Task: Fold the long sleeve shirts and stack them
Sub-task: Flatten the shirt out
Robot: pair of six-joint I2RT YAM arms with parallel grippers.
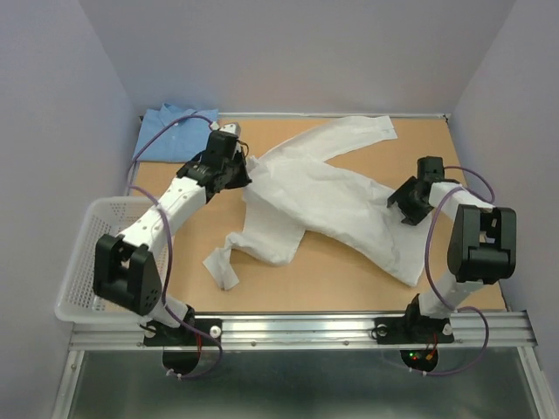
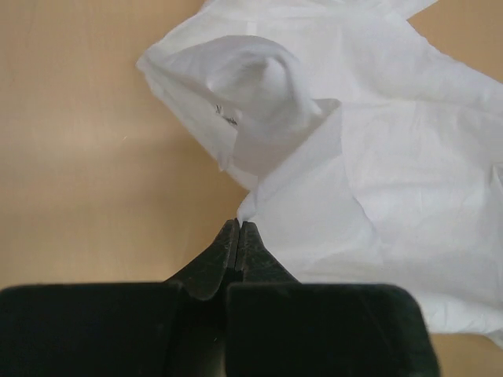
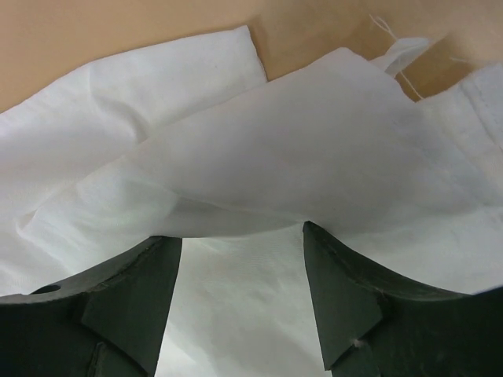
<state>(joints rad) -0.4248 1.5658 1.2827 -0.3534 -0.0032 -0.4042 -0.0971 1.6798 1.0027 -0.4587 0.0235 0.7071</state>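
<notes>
Step in hand, my read: getting hold of the white shirt (image 1: 323, 201) to spread it flat, no fold made yet. White shirt lies crumpled and slanted in the middle of the table (image 1: 349, 272), one sleeve reaching toward the far edge, the other bunched at the near left. Blue shirt (image 1: 170, 131) sits at the far left corner, roughly folded, well apart from the right gripper. Basket (image 1: 83, 253) at near left, not involved.

Left gripper (image 2: 239, 226) is clenched, tips pressed together right on a corner of the white shirt's edge near the collar. It looks like a thin pinch of cloth; can't tell how much is caught. Right gripper (image 3: 240, 234) has its jaws apart at the shirt's right side, a fold of cloth draped across the gap, nothing clamped.

Next move likely calls for the left to let go of its pinch, then the right to close on that fold. Risk: the left pinch looks shallow and could slip.
</notes>
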